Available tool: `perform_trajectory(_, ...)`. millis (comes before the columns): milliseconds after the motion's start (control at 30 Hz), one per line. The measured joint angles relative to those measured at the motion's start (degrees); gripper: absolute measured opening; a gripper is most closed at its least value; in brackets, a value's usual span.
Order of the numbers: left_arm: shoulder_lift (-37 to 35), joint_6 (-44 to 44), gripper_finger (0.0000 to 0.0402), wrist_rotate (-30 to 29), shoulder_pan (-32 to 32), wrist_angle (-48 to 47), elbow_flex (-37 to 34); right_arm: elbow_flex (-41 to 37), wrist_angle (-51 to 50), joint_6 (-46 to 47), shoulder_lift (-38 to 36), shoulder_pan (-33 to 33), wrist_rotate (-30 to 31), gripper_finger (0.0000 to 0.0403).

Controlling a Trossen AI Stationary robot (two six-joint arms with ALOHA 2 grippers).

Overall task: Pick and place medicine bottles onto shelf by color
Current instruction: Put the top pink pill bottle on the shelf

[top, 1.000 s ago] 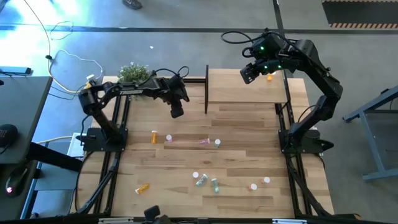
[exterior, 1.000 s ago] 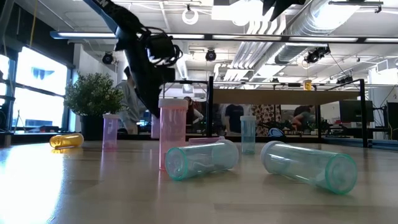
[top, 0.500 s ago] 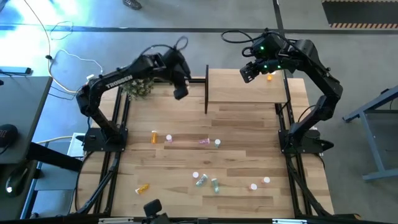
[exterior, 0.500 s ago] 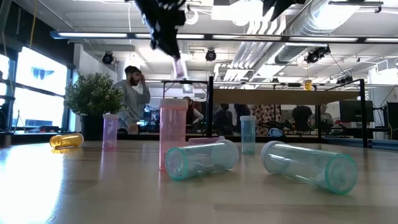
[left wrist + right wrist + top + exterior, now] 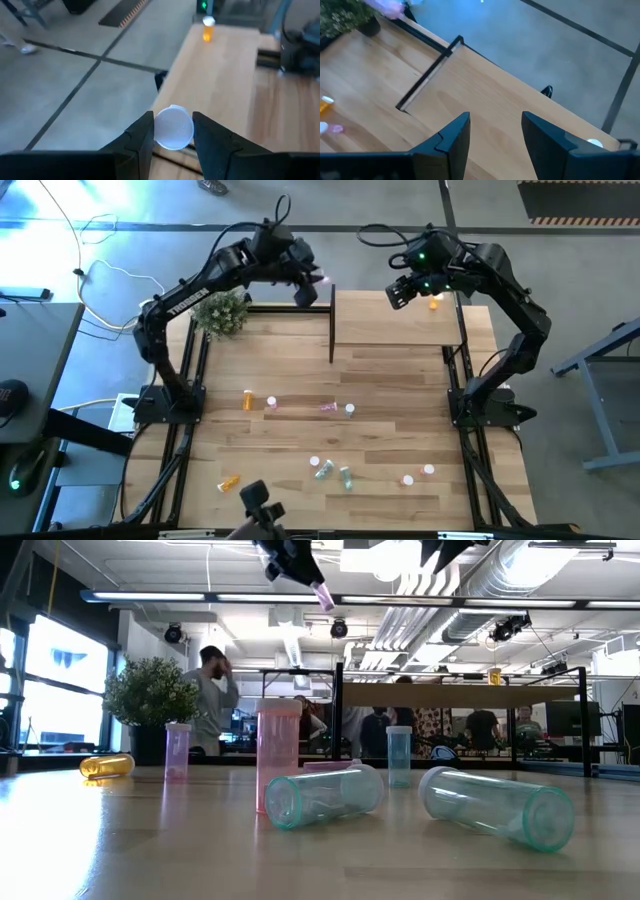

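Observation:
My left gripper (image 5: 310, 286) is shut on a pink, white-capped medicine bottle (image 5: 322, 279), high in the air by the left end of the shelf (image 5: 395, 320). The bottle also shows in the low view (image 5: 322, 595). The shelf is a light-wood board with a dark upright panel (image 5: 331, 323). One orange bottle (image 5: 434, 303) stands on its far right part. My right gripper (image 5: 400, 295) is open and empty above the shelf. Several pink, green and orange bottles lie or stand on the table, among them two green ones (image 5: 334, 473). My left gripper pinches the pink bottle between its two fingers (image 5: 142, 135), at the sides just behind the white cap (image 5: 173, 127). The cap end faces the wrist camera. In the low view the bottle (image 5: 322, 595) slants down out of the fingers, lifted clear of everything.
A potted plant (image 5: 222, 310) stands at the table's far left, below my left arm. An orange bottle (image 5: 248, 398) lies and pink ones (image 5: 328, 408) stand mid-table. Another orange bottle (image 5: 230, 481) lies near the front left. People stand in the room behind the table (image 5: 212, 690).
My left gripper has gone up and toward the table's far edge and the shelf's left end. It has carried the pink bottle from above the table's middle to beside the upright panel. My right arm has kept still.

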Motion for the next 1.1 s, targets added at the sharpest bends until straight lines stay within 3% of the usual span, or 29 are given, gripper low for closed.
perform_trajectory(267,9.4,-3.2,0.0113,6.4,0.8,1.0,6.6,0.0,0.7,-0.3,0.0,0.0,0.2,0.0170)
perform_trajectory(467,15.8,-6.6,0.0113,6.8,0.4,-1.8,12.1,0.0,0.3,-0.2,0.0,0.0,2.1,0.0170)
perform_trajectory(700,19.5,-7.3,0.0113,6.4,-0.8,-2.7,13.3,0.0,0.0,-0.2,0.0,0.0,2.3,0.0170)
perform_trajectory(1100,24.0,-8.1,0.0113,0.0,-2.0,-3.0,13.5,0.0,-0.1,-0.2,0.0,0.0,2.7,0.0170)
